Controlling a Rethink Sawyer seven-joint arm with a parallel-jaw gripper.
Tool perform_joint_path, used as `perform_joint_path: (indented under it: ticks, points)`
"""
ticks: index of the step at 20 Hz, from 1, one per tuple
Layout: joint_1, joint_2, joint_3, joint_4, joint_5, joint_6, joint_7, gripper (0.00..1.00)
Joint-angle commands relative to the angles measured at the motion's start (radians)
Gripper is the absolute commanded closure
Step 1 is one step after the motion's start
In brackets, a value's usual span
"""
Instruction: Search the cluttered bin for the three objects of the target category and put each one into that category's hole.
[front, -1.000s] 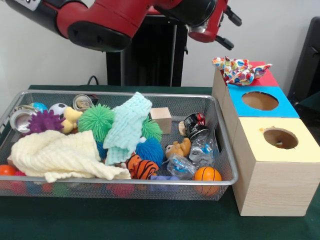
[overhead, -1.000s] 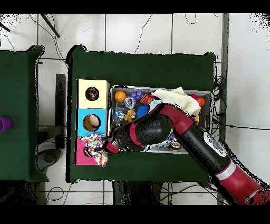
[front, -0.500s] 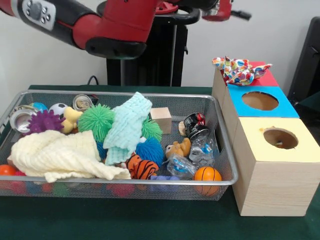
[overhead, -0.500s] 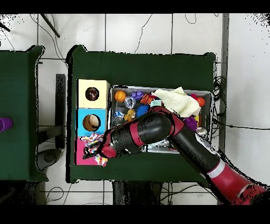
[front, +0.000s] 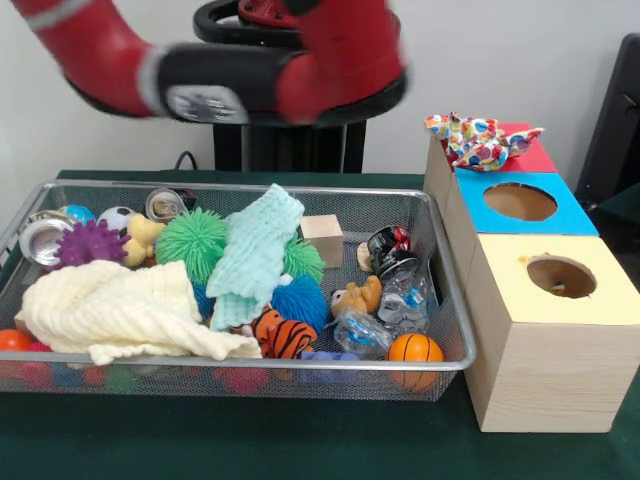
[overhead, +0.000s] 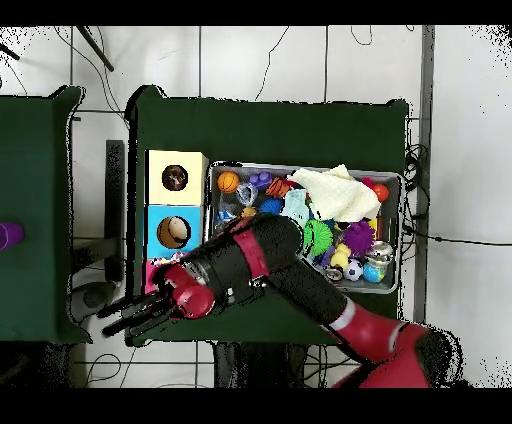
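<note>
Wire-mesh bin (front: 455, 300) brims with clutter: a cream cloth (front: 120, 310), a mint cloth (front: 255, 255), green spiky balls (front: 192, 242), a toy tiger (front: 280, 335) and a small basketball (front: 414, 349). Beside it stand three wooden boxes with yellow (front: 600, 295), blue (front: 570, 215) and red (front: 535, 157) tops. A multicoloured patterned cloth (front: 480, 140) lies bunched over the red box's hole. From overhead the gripper (overhead: 135, 315) sits past the red box with its dark fingers (overhead: 120, 305) spread apart, empty. No writing is legible.
</note>
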Motion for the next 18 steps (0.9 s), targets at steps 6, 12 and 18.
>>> perform_joint_path:
  ticks: [6, 12, 18]
  points:
    - [0.344, 0.497, 0.616, 0.142, 0.451, -0.318, -0.226, 0.00]
    - [0.275, 0.396, 0.437, 0.025, 0.207, -0.277, -0.142, 0.00]
    - [0.143, -0.080, 0.099, -0.115, -0.093, -0.266, -0.025, 0.00]
